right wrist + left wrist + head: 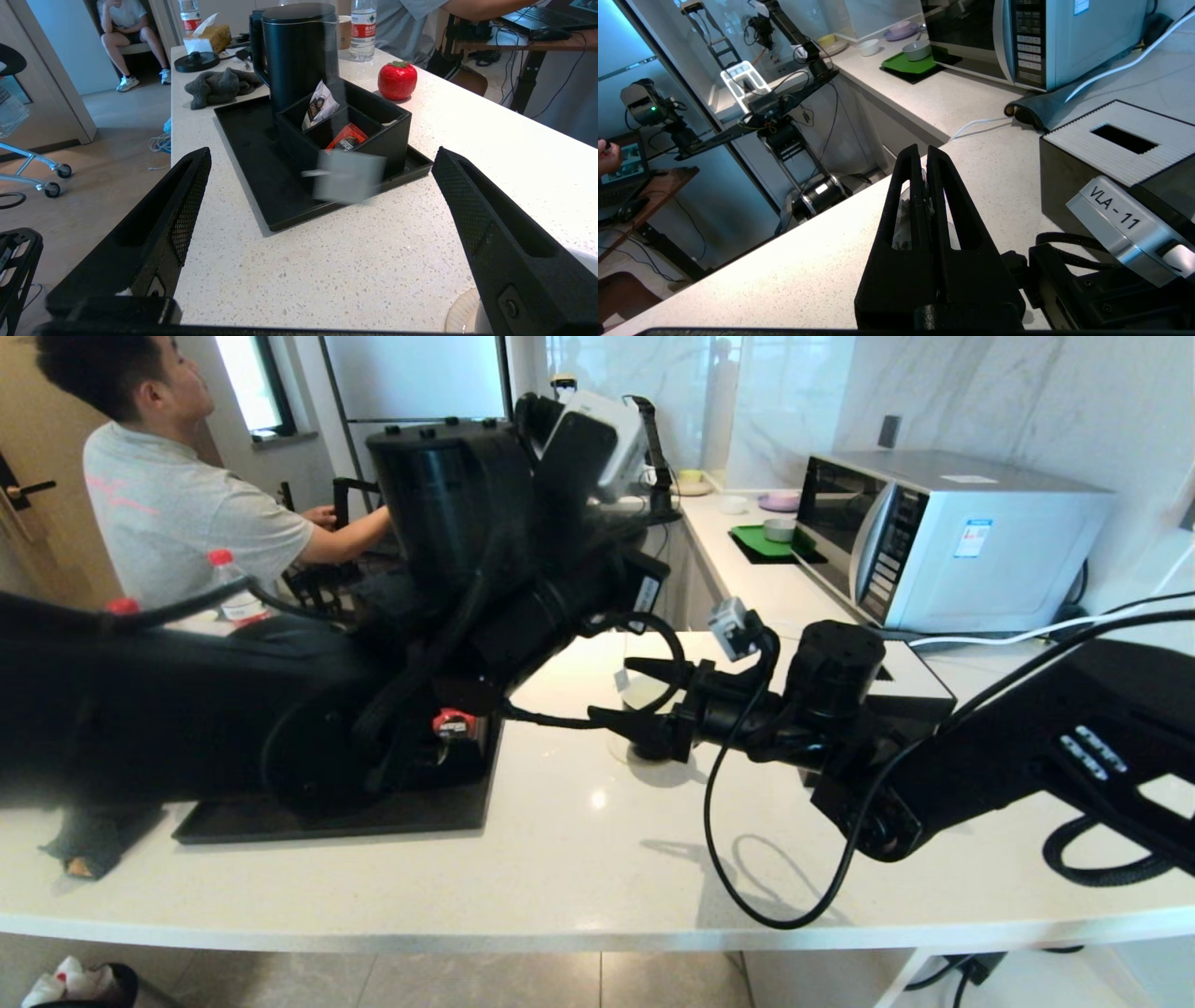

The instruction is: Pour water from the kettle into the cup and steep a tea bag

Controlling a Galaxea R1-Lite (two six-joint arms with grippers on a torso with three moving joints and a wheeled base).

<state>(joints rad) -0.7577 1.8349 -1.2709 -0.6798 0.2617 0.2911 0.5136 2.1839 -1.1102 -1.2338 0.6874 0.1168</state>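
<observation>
My left gripper (921, 151) hangs over the white counter, shut on the tea bag (903, 219). The bag is a greyish pouch of dark leaves, showing through the finger slots. Its paper tag (348, 175) dangles blurred on the string, and also shows in the head view (621, 679). Just below, my right gripper (609, 688) (322, 156) is open and holds nothing. The cup's (644, 695) white inside shows under its fingers. The kettle (299, 51) stands upright on the tray, lid on. In the head view my left arm hides it. No water is visible.
A black tray (261, 186) carries an organiser box (373, 121) holding a white packet and a red packet. A red strawberry-shaped pot (397, 79) and a grey cloth (219, 86) lie nearby. A black tissue box (1120, 135) and a microwave (943, 541) stand to the right. A person sits behind.
</observation>
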